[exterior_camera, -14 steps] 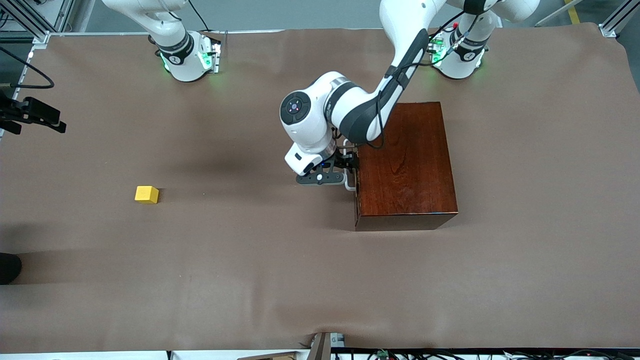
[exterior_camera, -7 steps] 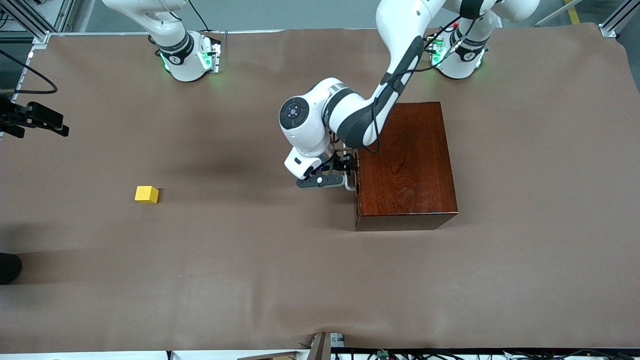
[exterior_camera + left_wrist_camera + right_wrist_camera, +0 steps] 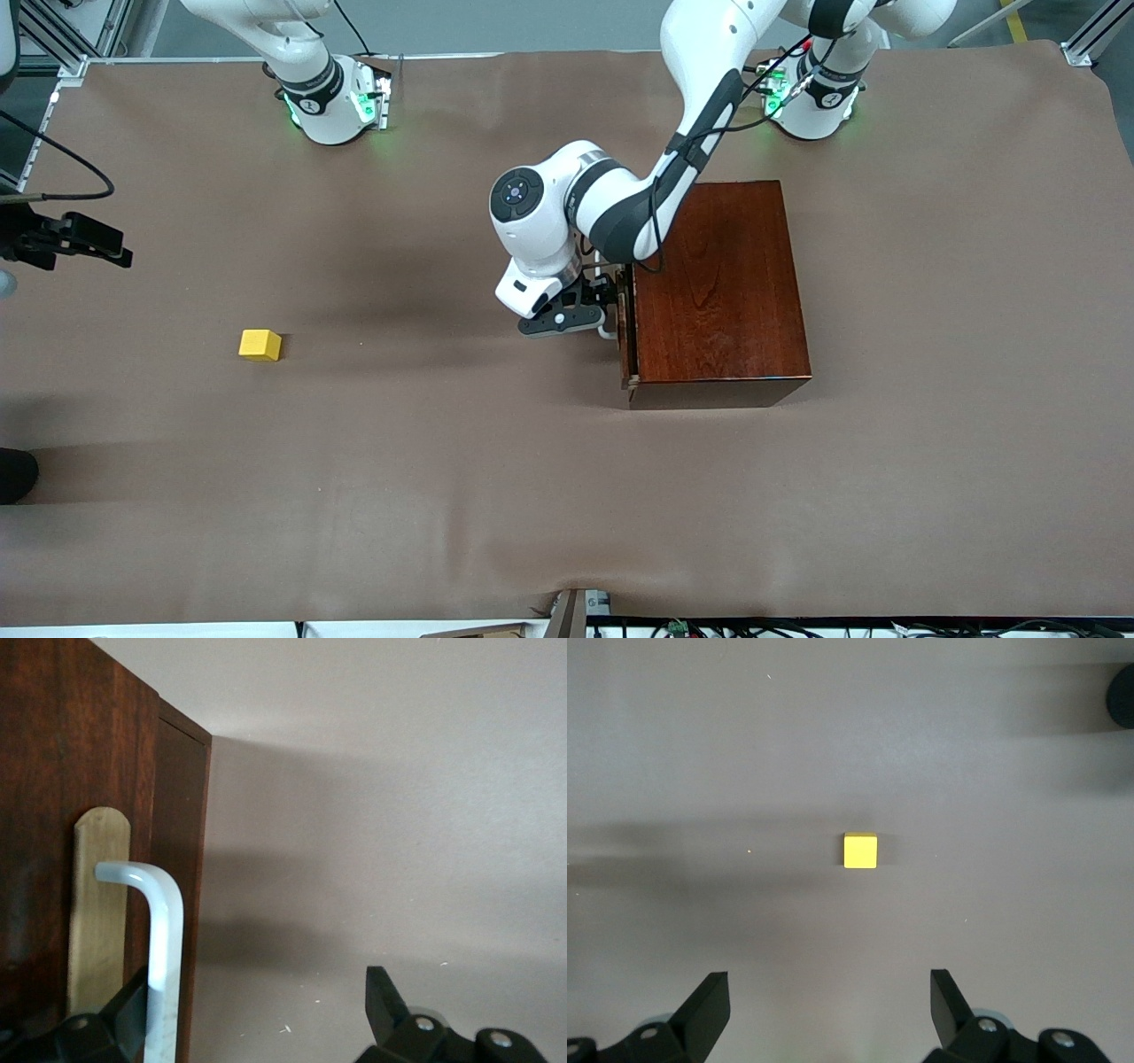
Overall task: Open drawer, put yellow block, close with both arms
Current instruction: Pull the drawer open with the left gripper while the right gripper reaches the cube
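Drawer barely slid out of dark reddish-brown box, white U-handle showing. Small yellow block flat on table, well apart, toward right arm's end.

L arm: reaching down from base at top, elbow bent, wrist pointing nearly straight down at tabletop.
L gripper: sitting low, fingers spread wide apart, one finger touching white bar.
R arm: lowering, base, lower links and gripper showing.
R gripper: hanging high, pointing straight down, fingers spread wide, gripping nothing.
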Robot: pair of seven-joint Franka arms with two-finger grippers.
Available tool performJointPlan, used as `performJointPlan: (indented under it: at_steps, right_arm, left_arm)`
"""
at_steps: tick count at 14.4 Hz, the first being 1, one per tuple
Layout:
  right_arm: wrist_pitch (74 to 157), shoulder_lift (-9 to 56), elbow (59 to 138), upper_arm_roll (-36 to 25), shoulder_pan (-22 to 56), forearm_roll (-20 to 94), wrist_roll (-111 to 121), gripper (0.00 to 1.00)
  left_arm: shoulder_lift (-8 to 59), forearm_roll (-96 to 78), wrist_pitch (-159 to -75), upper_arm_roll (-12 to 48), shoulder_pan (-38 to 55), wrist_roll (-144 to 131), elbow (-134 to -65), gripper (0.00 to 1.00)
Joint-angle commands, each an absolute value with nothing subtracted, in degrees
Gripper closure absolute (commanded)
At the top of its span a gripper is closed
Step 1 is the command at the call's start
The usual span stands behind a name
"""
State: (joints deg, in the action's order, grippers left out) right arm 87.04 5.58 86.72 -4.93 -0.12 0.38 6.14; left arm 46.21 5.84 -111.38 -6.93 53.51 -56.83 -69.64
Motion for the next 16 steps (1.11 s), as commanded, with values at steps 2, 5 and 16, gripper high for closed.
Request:
performJointPlan:
  at_steps: [2, 5, 16]
  right_arm:
    - [88.15, 9.66, 85.25, -4.57, -0.88, 1.14, 5.89, 0.0]
    - [89.91, 12.56, 85.69, -4.66, -0.36, 1.14, 5.89, 0.0]
    - [111.34, 18.1, 100.28, -4.57, -1.14, 1.05, 6.15, 0.0]
  left_arm:
    - [48.51, 4.57, -121.01, -3.87, 53.61, -66.6, -68.03, 0.0]
    - [49.13, 4.57, -124.79, -2.81, 53.79, -70.48, -68.03, 0.0]
    - [49.31, 4.57, -130.16, -2.02, 56.34, -80.42, -68.03, 0.0]
